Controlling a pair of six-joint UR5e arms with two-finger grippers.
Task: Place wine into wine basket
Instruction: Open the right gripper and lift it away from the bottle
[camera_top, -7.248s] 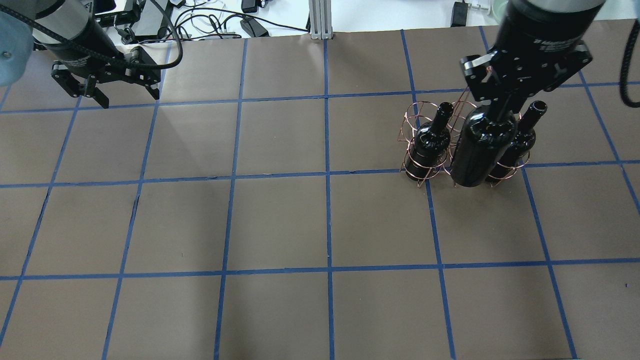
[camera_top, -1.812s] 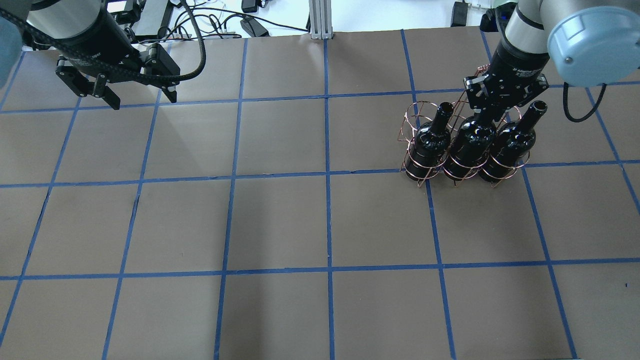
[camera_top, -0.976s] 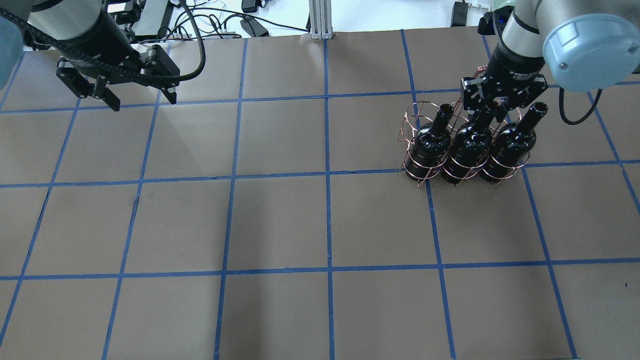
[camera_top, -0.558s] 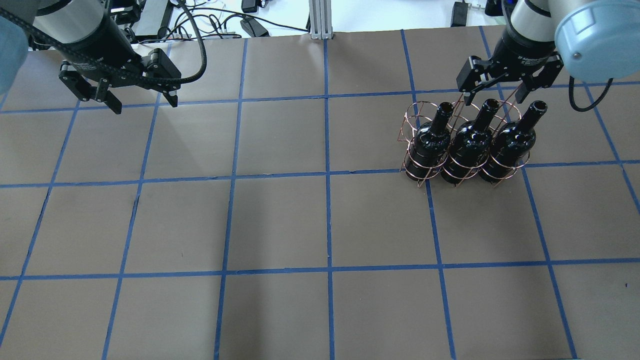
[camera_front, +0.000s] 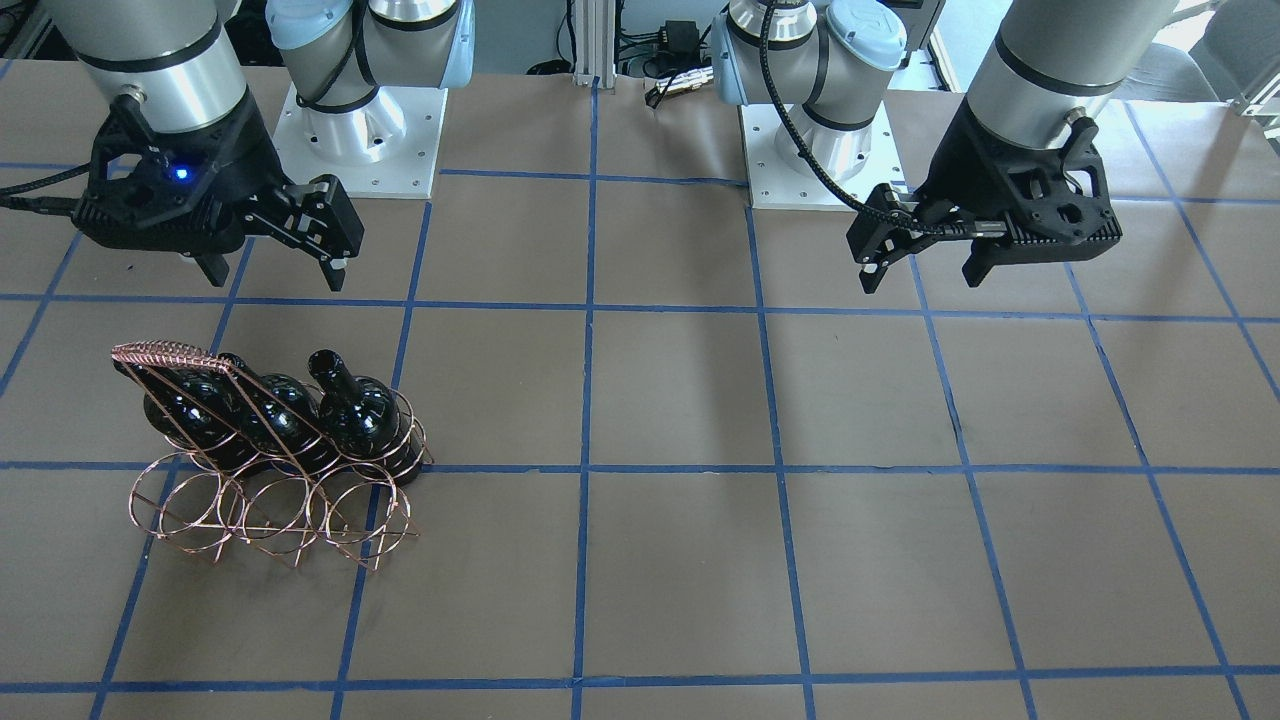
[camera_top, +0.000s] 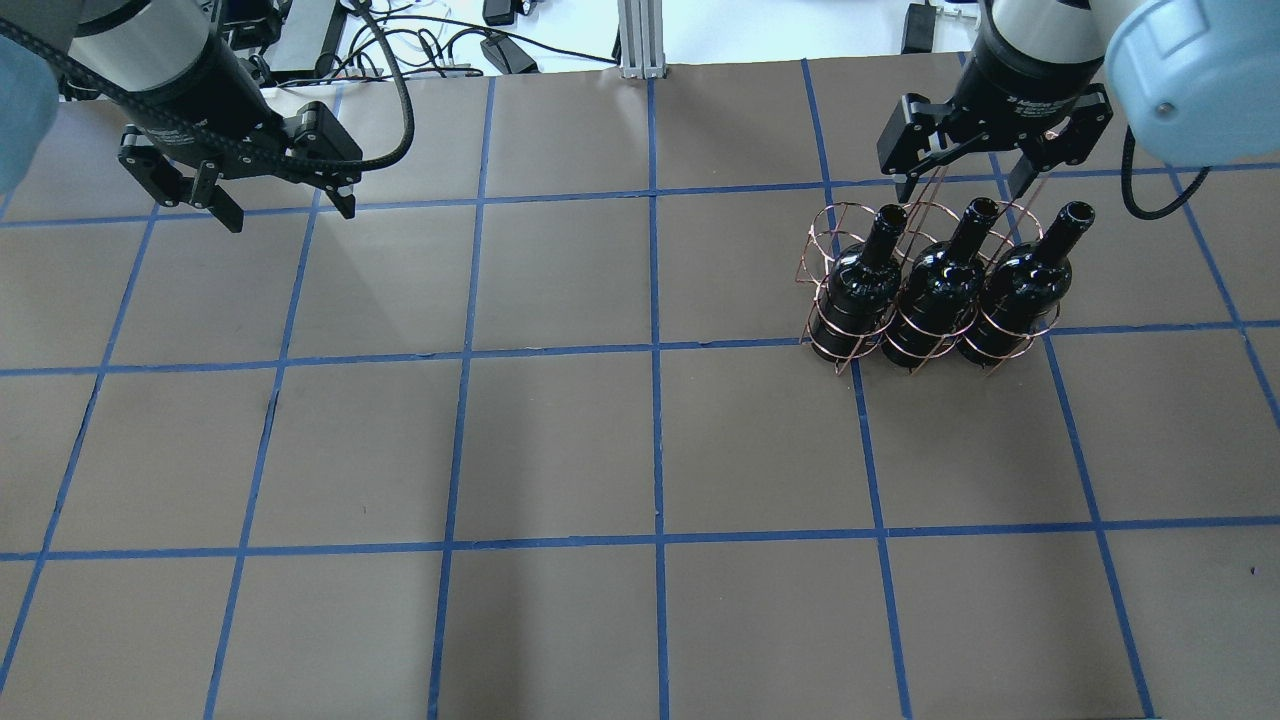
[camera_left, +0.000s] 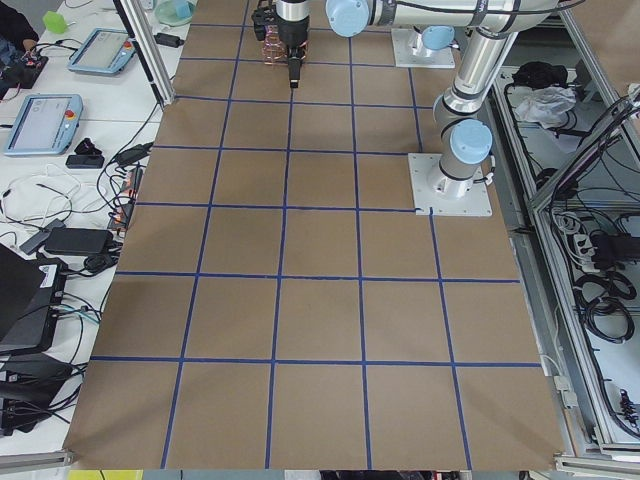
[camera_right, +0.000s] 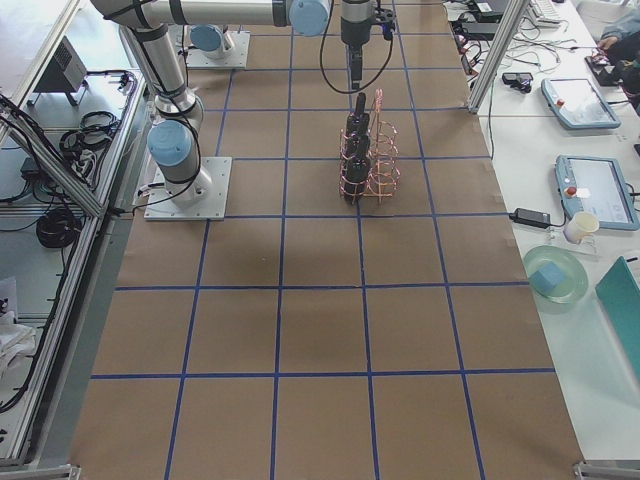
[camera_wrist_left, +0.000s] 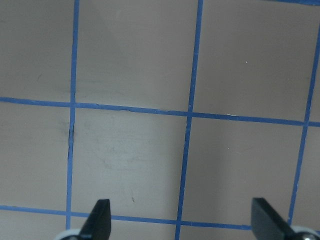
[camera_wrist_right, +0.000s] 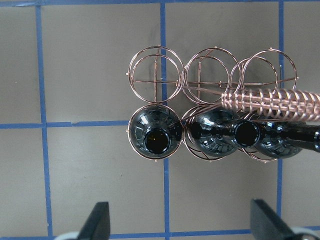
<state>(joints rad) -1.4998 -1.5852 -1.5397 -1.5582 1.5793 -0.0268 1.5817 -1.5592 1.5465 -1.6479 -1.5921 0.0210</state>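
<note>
Three wine bottles are counted, all glossy black and unlabelled, together with one wine basket (camera_front: 160, 505) of copper wire and two grippers. The wine basket is formed of six round rings in two rows of three, and a coiled handle (camera_front: 165, 352) is carried above them. It is stood on the table (camera_top: 560, 450), in the half on the robot's right. The three rings of the row nearer the robot's base are each occupied by one upright bottle. The three rings of the farther row are seen as open wire circles in the right wrist-mounted view. The middle wine bottle (camera_top: 938, 285) is seated in the centre ring of the occupied row. It is flanked by one outer wine bottle (camera_top: 858, 285) and by the other outer wine bottle (camera_top: 1020, 285), each just beside it. The right gripper (camera_top: 960, 193) is positioned above the bottle necks and apart from them. Its jaws are spread wide and nothing is held or touched between them. In the right wrist-mounted view the basket and the bottle mouths are seen from directly above, with the two fingertips (camera_wrist_right: 100, 220) at the lower edge on either side. The left gripper (camera_top: 290, 215) is held over the table on the robot's left, well apart from the basket. Its jaws are likewise set wide apart, and only the brown surface and its blue tape lines (camera_wrist_left: 190, 112) are seen between them.
</note>
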